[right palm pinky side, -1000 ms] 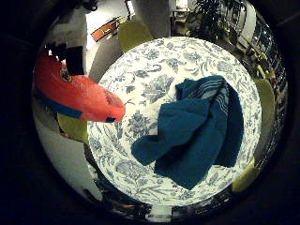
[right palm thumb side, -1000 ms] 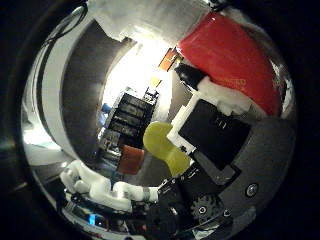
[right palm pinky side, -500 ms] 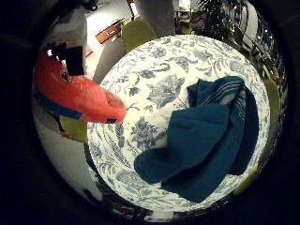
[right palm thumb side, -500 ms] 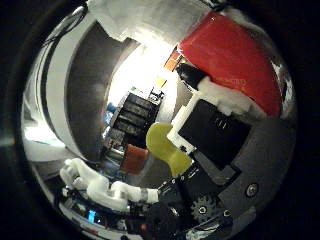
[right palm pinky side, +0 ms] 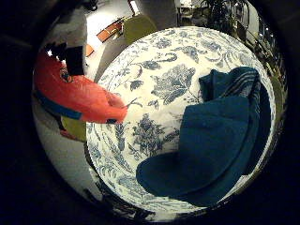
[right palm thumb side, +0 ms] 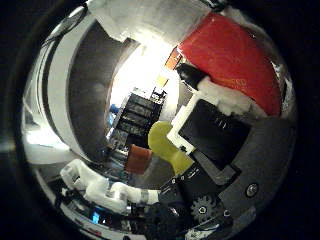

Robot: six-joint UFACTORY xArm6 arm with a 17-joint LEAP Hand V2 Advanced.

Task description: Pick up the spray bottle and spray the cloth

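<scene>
White and black hand point(right palm thumb side: 210, 145), fingers point(right palm thumb side: 100, 187) curled, clamped round a red object

Round table point(right palm pinky side: 159, 61) covered with a white cloth printed in blue floral pattern. One item lies directly on it: a dark teal cloth point(right palm pinky side: 211, 145), rumpled and folded over itself, reaching to the table's edge on one side. Remaining tabletop shows bare print.

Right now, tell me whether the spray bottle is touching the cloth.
Apart. The little finger side palm view shows bare patterned tablecloth between the red spray bottle and the blue cloth.
</scene>
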